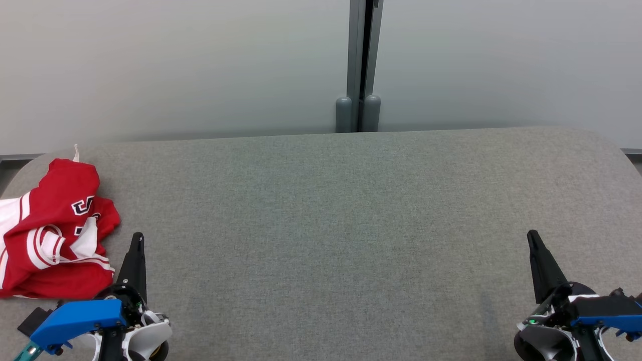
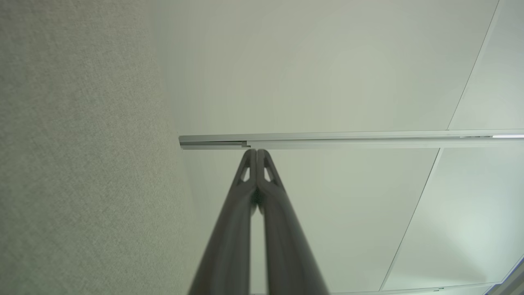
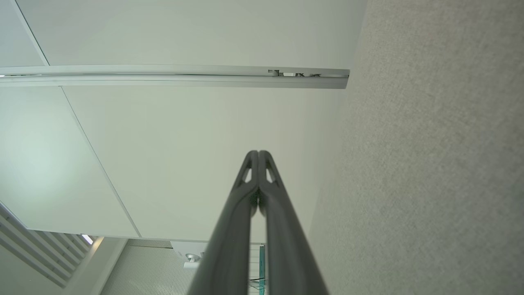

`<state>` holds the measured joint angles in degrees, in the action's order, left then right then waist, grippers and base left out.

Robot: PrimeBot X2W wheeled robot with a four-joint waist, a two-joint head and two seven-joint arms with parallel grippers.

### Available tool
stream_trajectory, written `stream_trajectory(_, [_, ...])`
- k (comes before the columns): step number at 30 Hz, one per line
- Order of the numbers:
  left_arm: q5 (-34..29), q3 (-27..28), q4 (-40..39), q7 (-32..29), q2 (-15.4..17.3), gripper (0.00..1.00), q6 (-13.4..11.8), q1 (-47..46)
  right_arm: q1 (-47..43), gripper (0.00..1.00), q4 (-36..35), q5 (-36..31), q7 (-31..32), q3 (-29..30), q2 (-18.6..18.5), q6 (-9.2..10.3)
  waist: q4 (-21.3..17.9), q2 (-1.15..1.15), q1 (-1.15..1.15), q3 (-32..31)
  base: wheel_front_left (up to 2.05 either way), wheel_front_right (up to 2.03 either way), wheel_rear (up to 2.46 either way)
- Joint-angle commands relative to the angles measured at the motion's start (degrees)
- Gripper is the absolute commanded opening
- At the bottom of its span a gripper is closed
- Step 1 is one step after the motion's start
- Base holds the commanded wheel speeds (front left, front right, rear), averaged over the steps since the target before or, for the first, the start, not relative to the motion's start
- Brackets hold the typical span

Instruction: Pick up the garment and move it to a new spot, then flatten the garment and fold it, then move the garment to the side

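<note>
Though near left pincer (image 1: 137,240), red garment (image 1: 50,235) apart

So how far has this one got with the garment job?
Nothing looks done yet. The red and white garment lies crumpled at the left edge of the grey table, not flattened or folded. Nothing is in hand: the left gripper and right gripper are both shut and empty, at the near corners. Left to do: the pick-up and move, flattening, folding, and setting it aside.
</note>
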<state>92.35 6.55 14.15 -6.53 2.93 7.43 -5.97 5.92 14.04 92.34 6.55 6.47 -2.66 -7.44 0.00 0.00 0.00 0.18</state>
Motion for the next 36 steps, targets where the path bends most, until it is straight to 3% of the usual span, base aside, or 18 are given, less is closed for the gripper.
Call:
stream_trajectory(1, [0.14, 0.02, -0.27, -0.18, -0.12, 0.00, 0.19, -0.56, 0.66, 0.00, 0.02, 0.16, 0.09, 0.12, -0.43, -0.09, 0.00, 0.00, 0.00, 0.00, 0.00, 0.00, 0.00])
stream_trajectory(36, [0.14, 0.02, -0.27, -0.18, -0.12, 0.00, 0.19, -0.56, 0.66, 0.00, 0.02, 0.16, 0.09, 0.12, -0.43, -0.09, 0.00, 0.00, 0.00, 0.00, 0.00, 0.00, 0.00])
